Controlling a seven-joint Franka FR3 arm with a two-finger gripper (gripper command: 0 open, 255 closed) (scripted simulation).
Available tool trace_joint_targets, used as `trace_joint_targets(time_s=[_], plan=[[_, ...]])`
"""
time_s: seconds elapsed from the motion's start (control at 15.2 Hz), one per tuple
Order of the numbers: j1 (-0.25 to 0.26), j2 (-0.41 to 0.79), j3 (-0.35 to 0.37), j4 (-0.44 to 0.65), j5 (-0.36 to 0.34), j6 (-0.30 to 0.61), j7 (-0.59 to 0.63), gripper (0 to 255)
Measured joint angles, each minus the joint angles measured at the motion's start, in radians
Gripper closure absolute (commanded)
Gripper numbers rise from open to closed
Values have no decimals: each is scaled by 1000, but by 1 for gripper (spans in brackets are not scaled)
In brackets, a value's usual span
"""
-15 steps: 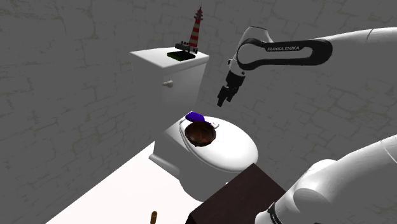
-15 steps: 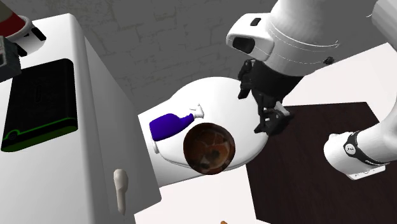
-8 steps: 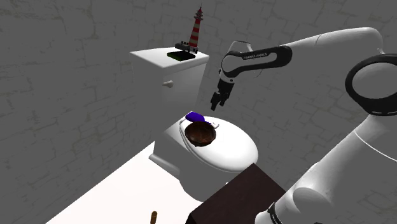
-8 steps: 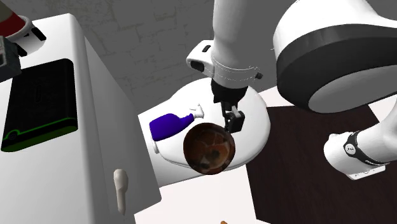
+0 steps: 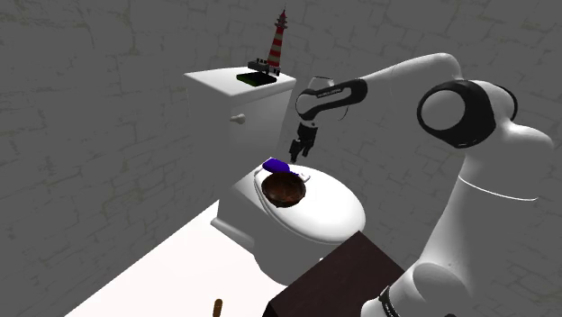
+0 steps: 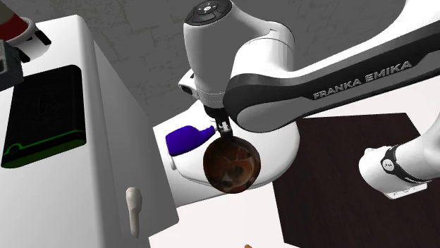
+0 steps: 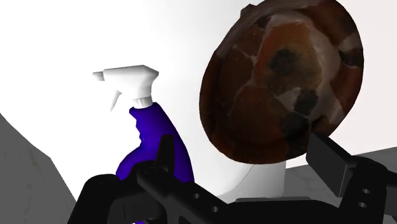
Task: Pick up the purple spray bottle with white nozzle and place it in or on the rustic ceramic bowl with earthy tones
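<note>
The purple spray bottle (image 5: 275, 166) (image 6: 185, 139) (image 7: 156, 143) lies on its side on the closed white toilet lid (image 5: 333, 212), its white nozzle (image 7: 130, 79) toward the bowl's rim. The mottled brown bowl (image 5: 285, 189) (image 6: 231, 163) (image 7: 280, 83) rests upright on the lid right beside it. My black gripper (image 5: 297, 153) (image 6: 224, 129) (image 7: 245, 147) hangs open just above the spot where nozzle and bowl rim meet, holding nothing. In the wrist view one finger (image 7: 167, 153) overlaps the bottle's body and the other finger (image 7: 331, 159) crosses the bowl's edge.
Behind the lid stands the white tank (image 5: 236, 95) (image 6: 106, 127) with a flush handle (image 6: 134, 208), a flat black and green item (image 6: 44, 113) and a striped lighthouse figure (image 5: 276, 40). The dark brown stand (image 5: 338, 279) sits close to the lid's front. A grey stone wall lies behind.
The arm has swung toward the shoulder view's left and come down, carrying the open gripper from beside the lid to just over the nozzle and bowl rim. Bottle and bowl have not moved.
</note>
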Motion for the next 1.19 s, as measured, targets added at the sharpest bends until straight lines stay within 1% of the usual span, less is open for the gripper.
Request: trace_joint_targets(time_s=[0.33, 0.4, 0.53, 0.66, 0.73, 0.79, 1.19], plan=[[-29, 193, -3, 165, 15, -12, -33, 0], [-36, 249, -2, 224, 19, -22, -38, 0], [-47, 321, -1, 289, 22, -31, -46, 0], [-61, 417, 0, 392, 25, -53, -55, 0], [-68, 444, 0, 422, 26, -61, -60, 0], [-70, 461, 0, 435, 27, -61, -60, 0], [-71, 502, 4, 414, 31, 0, -64, 0]])
